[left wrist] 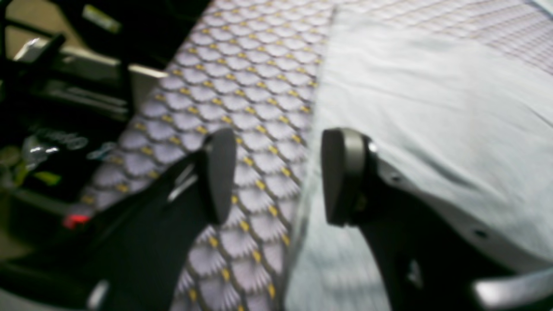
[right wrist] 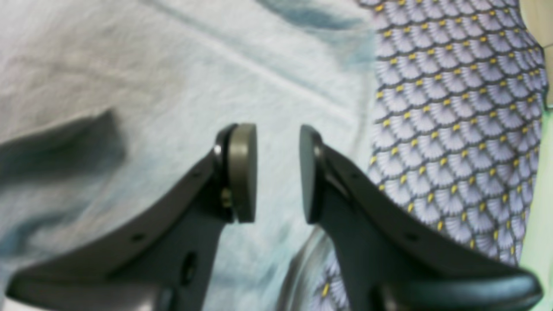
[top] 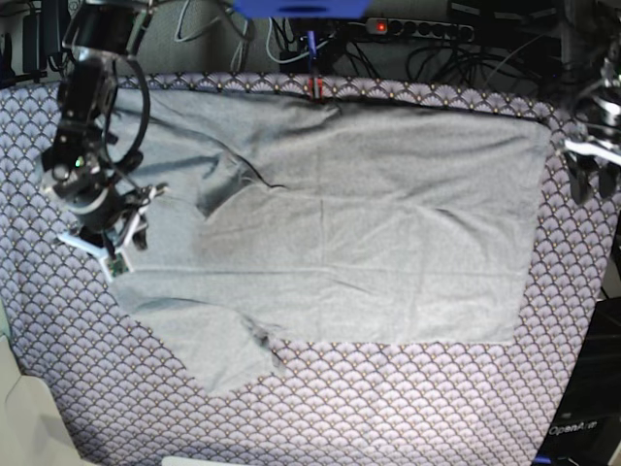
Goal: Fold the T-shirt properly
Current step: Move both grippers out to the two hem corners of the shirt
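The light grey T-shirt (top: pixel 369 243) lies spread flat across the table, collar end at the left, with one sleeve (top: pixel 228 354) pointing to the front. My right gripper (top: pixel 118 243) is open and empty over the shirt's left end; in the right wrist view (right wrist: pixel 278 172) its jaws stand apart above the shirt (right wrist: pixel 129 65), close to its edge. My left gripper (top: pixel 584 175) is open and empty at the table's right edge, beside the shirt's hem. In the left wrist view (left wrist: pixel 278 177) its jaws straddle the shirt's edge (left wrist: pixel 432 108).
The purple-grey scallop-patterned cloth (top: pixel 388 408) covers the table under the shirt; it also shows in the left wrist view (left wrist: pixel 242 86) and the right wrist view (right wrist: pixel 453 108). Cables and a power strip (top: pixel 417 29) run behind the table. A small red clip (top: pixel 312 87) sits at the back edge.
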You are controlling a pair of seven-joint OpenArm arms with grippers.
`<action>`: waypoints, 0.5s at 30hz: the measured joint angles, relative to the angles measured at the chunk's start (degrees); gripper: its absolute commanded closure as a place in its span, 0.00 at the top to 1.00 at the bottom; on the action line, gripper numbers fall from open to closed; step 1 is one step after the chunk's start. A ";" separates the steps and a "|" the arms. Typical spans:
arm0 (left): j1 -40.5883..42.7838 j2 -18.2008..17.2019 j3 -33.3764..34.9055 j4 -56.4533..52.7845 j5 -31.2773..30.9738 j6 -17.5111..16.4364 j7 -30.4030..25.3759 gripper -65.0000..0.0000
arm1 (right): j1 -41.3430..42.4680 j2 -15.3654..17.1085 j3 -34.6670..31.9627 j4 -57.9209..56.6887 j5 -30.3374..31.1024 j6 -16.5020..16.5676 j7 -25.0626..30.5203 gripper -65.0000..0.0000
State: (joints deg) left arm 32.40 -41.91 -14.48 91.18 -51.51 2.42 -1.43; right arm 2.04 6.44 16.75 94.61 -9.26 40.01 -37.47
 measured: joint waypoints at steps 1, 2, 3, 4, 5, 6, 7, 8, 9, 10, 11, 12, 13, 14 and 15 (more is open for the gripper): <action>-2.05 0.59 -0.20 -0.02 0.39 -0.09 3.02 0.49 | 1.11 0.15 -0.02 -1.60 -1.03 0.07 0.07 0.23; -4.22 1.75 -0.72 -0.02 0.63 -0.13 5.51 0.49 | 2.10 0.13 -0.02 -2.89 -3.02 0.04 0.07 0.23; -6.32 3.17 -1.49 -0.04 0.68 -0.81 7.48 0.49 | 2.78 0.04 -0.09 -3.82 -5.46 0.07 -0.04 0.23; -8.13 4.22 -2.38 -0.11 0.55 -1.03 9.66 0.49 | 3.32 0.00 -0.15 -4.76 -7.45 0.07 0.02 0.24; -9.70 4.83 -3.23 -0.11 0.55 -1.75 12.37 0.49 | 3.85 -0.15 -0.17 -5.95 -9.29 0.04 -0.02 0.25; -11.10 5.09 -4.11 -0.15 0.50 -1.46 14.62 0.49 | 4.37 -0.44 -0.15 -7.08 -11.65 0.17 0.02 0.26; -12.44 5.53 -4.98 -0.28 0.87 -1.01 16.48 0.49 | 4.85 -0.63 -0.11 -8.11 -13.27 0.22 -0.28 0.26; -13.99 6.08 -5.53 -0.61 1.42 -0.17 17.27 0.49 | 5.42 -0.74 -0.04 -9.16 -14.40 0.22 -0.09 0.26; -15.37 6.38 -5.57 -0.96 2.69 -0.15 18.08 0.49 | 5.79 -0.72 0.00 -9.88 -15.02 0.20 0.02 0.25; -16.98 6.84 -5.53 -1.22 4.50 -0.50 19.89 0.49 | 6.27 -0.70 0.04 -10.60 -15.13 0.20 0.24 0.25; -19.02 7.87 -5.35 -1.31 6.10 -0.63 21.44 0.49 | 6.99 -0.72 0.07 -11.26 -15.43 0.24 0.31 0.25; -21.07 9.29 -5.25 -1.46 8.22 -1.16 22.10 0.49 | 7.69 -0.72 0.07 -11.50 -15.23 0.22 0.20 0.25; -23.02 10.49 -5.14 -1.79 10.67 -1.14 23.37 0.49 | 8.74 -0.72 0.07 -11.91 -15.13 0.22 0.26 0.25; -24.65 11.45 -5.11 -2.08 12.35 -1.42 25.75 0.49 | 9.86 -0.74 0.13 -12.07 -15.02 0.22 0.50 0.25; -25.99 12.17 -5.05 -2.38 14.40 -1.27 27.30 0.49 | 10.97 -0.76 0.79 -12.09 -14.64 0.24 0.63 0.25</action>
State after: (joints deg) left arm 6.42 -29.74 -19.53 88.79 -37.10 1.15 25.87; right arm 13.02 5.67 17.54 82.52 -23.90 40.25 -36.84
